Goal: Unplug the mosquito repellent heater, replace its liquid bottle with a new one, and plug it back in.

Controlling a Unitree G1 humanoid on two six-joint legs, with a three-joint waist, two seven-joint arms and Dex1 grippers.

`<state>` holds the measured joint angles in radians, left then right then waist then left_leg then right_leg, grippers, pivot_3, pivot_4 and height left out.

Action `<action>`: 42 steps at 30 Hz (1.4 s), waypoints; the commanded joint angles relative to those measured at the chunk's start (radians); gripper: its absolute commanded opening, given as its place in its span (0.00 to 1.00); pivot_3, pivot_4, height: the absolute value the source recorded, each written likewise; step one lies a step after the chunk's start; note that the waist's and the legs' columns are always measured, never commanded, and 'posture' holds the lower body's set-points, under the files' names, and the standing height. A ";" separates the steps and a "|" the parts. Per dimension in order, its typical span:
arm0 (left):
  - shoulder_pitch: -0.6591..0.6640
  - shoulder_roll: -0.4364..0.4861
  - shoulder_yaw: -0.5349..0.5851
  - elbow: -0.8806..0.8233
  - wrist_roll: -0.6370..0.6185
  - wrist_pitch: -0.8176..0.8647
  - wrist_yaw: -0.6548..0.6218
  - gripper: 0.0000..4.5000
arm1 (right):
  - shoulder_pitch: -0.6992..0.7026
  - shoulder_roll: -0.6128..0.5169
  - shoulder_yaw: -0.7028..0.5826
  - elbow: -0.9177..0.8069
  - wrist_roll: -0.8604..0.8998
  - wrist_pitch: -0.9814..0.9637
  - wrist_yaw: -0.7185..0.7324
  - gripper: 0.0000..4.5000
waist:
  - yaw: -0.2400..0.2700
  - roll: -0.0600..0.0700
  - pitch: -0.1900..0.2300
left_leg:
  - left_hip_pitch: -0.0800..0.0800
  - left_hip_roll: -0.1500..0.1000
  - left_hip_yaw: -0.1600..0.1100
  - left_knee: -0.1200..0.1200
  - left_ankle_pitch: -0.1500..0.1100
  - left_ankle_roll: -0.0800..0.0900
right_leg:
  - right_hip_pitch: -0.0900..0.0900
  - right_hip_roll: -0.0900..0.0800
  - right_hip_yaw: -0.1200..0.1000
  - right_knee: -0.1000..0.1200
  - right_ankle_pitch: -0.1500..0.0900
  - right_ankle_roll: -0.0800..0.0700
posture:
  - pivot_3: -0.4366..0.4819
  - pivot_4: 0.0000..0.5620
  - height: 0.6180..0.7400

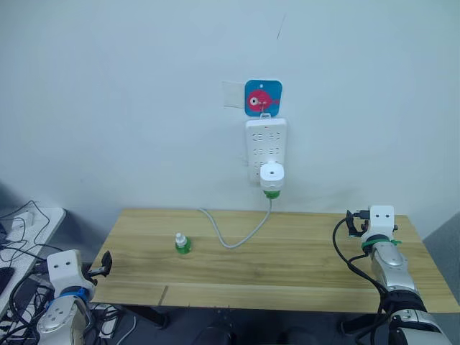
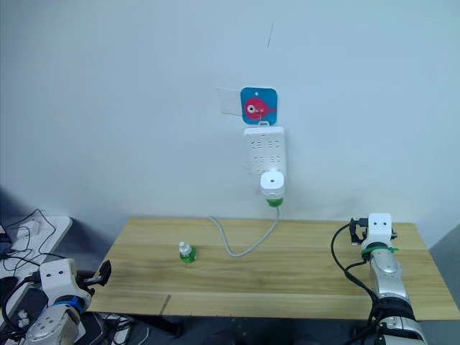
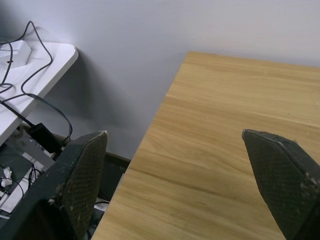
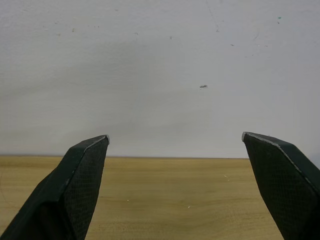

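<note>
The white mosquito repellent heater (image 1: 272, 175) is plugged into the lower end of a white power strip (image 1: 265, 146) hanging on the wall, with a green liquid bottle (image 1: 271, 193) screwed in beneath it. A second small green bottle (image 1: 182, 244) with a white cap stands upright on the wooden table (image 1: 287, 273), left of centre. My left gripper (image 1: 106, 263) hovers open at the table's left edge, far from the bottle. My right gripper (image 1: 352, 223) is open above the table's right end, pointing at the wall, with nothing between its fingers (image 4: 80, 185).
A grey cable (image 1: 233, 237) runs from the power strip down across the table. A blue and pink card (image 1: 263, 98) hangs above the strip. A white side table (image 3: 30, 75) with black cables stands left of the wooden table.
</note>
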<state>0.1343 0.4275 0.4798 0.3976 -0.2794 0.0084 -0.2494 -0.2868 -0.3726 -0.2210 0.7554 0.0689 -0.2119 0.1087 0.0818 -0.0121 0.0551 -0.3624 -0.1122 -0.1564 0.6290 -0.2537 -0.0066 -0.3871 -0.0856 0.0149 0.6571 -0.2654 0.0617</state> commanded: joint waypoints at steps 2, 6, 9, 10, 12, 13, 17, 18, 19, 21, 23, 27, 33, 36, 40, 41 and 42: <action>-0.038 0.035 0.041 -0.017 -0.041 -0.015 -0.035 1.00 | -0.008 -0.014 -0.001 -0.042 -0.001 -0.006 0.011 0.99 | -0.002 -0.001 0.009 | 0.000 0.000 0.000 0.000 0.000 0.000 | 0.000 0.000 0.000 0.000 0.000 0.000 | 0.62 0.11 1.00; -0.053 0.056 0.038 -0.014 -0.042 -0.002 -0.044 1.00 | 0.016 -0.013 -0.001 -0.094 0.003 0.012 0.009 0.99 | -0.005 -0.002 0.016 | 0.000 0.001 0.000 0.000 0.000 -0.001 | 0.000 0.001 0.000 0.000 -0.001 0.001 | 0.60 0.13 1.00; -0.059 0.068 0.031 -0.018 -0.044 0.008 -0.056 1.00 | 0.044 -0.010 -0.005 -0.140 0.007 0.026 0.007 0.99 | -0.007 -0.001 0.016 | -0.001 0.001 0.000 0.000 0.000 -0.001 | 0.000 0.000 0.000 0.000 0.000 -0.001 | 0.59 0.15 1.00; -0.061 0.071 0.030 -0.018 -0.041 0.008 -0.058 1.00 | 0.053 -0.010 -0.005 -0.153 0.007 0.030 0.007 0.99 | -0.008 -0.001 0.020 | -0.001 0.001 0.000 -0.001 -0.001 -0.001 | 0.000 0.000 0.000 0.000 0.000 -0.002 | 0.59 0.15 1.00; -0.066 0.074 0.028 -0.012 -0.037 0.007 -0.061 1.00 | 0.071 -0.009 -0.006 -0.172 0.006 0.035 0.006 0.99 | -0.008 -0.001 0.022 | -0.001 0.001 0.000 -0.001 -0.001 -0.001 | 0.000 0.000 0.000 0.000 0.000 -0.002 | 0.59 0.15 1.00; -0.069 0.076 0.027 -0.005 -0.035 0.006 -0.063 1.00 | 0.080 -0.008 -0.007 -0.177 0.005 0.037 0.003 0.99 | -0.009 -0.001 0.022 | -0.001 0.001 0.000 -0.001 -0.001 -0.001 | 0.000 0.001 0.000 0.000 0.000 -0.002 | 0.59 0.15 1.00; -0.079 0.076 0.026 -0.004 -0.037 0.011 -0.075 1.00 | 0.094 -0.009 -0.010 -0.199 0.007 0.051 0.000 0.99 | -0.013 0.001 0.026 | -0.001 0.002 0.000 -0.001 -0.001 -0.002 | 0.000 0.000 0.000 0.000 -0.002 0.001 | 0.57 0.16 1.00; -0.082 0.076 0.026 -0.005 -0.040 0.011 -0.081 1.00 | 0.096 -0.010 -0.010 -0.203 0.008 0.054 0.000 0.99 | -0.015 0.001 0.027 | -0.001 0.001 0.000 -0.001 -0.001 -0.002 | 0.000 0.000 0.000 0.000 -0.002 0.001 | 0.57 0.16 1.00; -0.083 0.076 0.025 -0.006 -0.040 0.011 -0.084 1.00 | 0.097 -0.009 -0.010 -0.208 0.008 0.056 -0.001 0.99 | -0.017 0.001 0.028 | -0.001 0.002 0.000 -0.001 -0.001 -0.002 | 0.000 0.000 0.000 0.000 -0.002 0.001 | 0.57 0.16 1.00; -0.076 0.077 0.027 -0.029 -0.058 0.020 -0.113 1.00 | 0.103 -0.010 -0.004 -0.225 0.006 0.061 0.006 0.99 | -0.022 0.002 0.029 | -0.001 0.002 0.000 -0.001 -0.001 -0.002 | 0.000 0.000 0.000 0.000 -0.002 0.001 | 0.57 0.17 1.00; -0.065 0.081 0.030 -0.058 -0.075 0.032 -0.148 1.00 | 0.111 -0.011 0.001 -0.250 0.009 0.071 0.019 0.99 | -0.027 0.001 0.033 | -0.001 0.002 0.000 -0.001 -0.001 -0.002 | 0.000 0.000 0.000 0.000 -0.002 0.001 | 0.57 0.18 1.00; -0.027 0.119 0.025 -0.152 -0.113 0.060 -0.257 1.00 | 0.140 -0.023 0.017 -0.344 0.023 0.107 0.093 0.99 | -0.035 0.000 0.049 | -0.002 0.002 0.000 -0.001 -0.001 -0.002 | 0.000 0.000 0.000 0.000 -0.002 0.001 | 0.56 0.21 1.00; -0.049 0.252 -0.013 -0.353 -0.232 0.236 -0.460 1.00 | 0.244 -0.059 0.079 -0.647 0.111 0.200 0.308 0.99 | -0.038 0.001 0.085 | -0.004 0.003 -0.002 0.000 -0.001 -0.002 | -0.001 0.000 -0.003 0.000 -0.003 0.000 | 0.56 0.29 1.00; -0.132 0.320 -0.085 -0.466 -0.294 0.341 -0.561 1.00 | 0.311 -0.084 0.121 -0.902 0.184 0.311 0.393 0.99 | -0.038 0.003 0.103 | -0.005 0.003 -0.001 0.000 -0.001 -0.002 | -0.001 0.000 -0.003 0.000 -0.003 0.000 | 0.55 0.31 1.00; -0.256 0.350 -0.180 -0.527 -0.304 0.397 -0.628 1.00 | 0.338 -0.103 0.149 -1.128 0.254 0.450 0.414 0.99 | -0.052 0.003 0.114 | -0.010 0.003 -0.004 0.000 -0.001 -0.002 | -0.004 0.000 -0.006 -0.001 -0.002 -0.002 | 0.52 0.34 1.00; -0.295 0.348 -0.200 -0.527 -0.305 0.408 -0.637 1.00 | 0.329 -0.100 0.150 -1.168 0.269 0.486 0.406 0.99 | -0.058 0.002 0.117 | -0.012 0.003 -0.004 0.000 -0.001 -0.002 | -0.006 -0.001 -0.006 -0.002 -0.001 -0.004 | 0.51 0.36 1.00; -0.341 0.342 -0.224 -0.521 -0.304 0.416 -0.644 1.00 | 0.318 -0.096 0.153 -1.209 0.286 0.523 0.394 0.99 | -0.061 0.000 0.120 | -0.015 0.003 -0.004 0.000 -0.001 -0.002 | -0.009 -0.001 -0.006 -0.003 0.000 -0.005 | 0.51 0.36 1.00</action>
<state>-0.1717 0.7602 0.2690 -0.1053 -0.5710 0.4139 -0.8761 0.0492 -0.4640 -0.0613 -0.3710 0.3160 0.2620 0.5155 0.0210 -0.0121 0.1755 -0.3807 -0.1095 -0.1600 0.6288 -0.2544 -0.0089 -0.4001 -0.0861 0.0092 0.6549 -0.2651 0.0567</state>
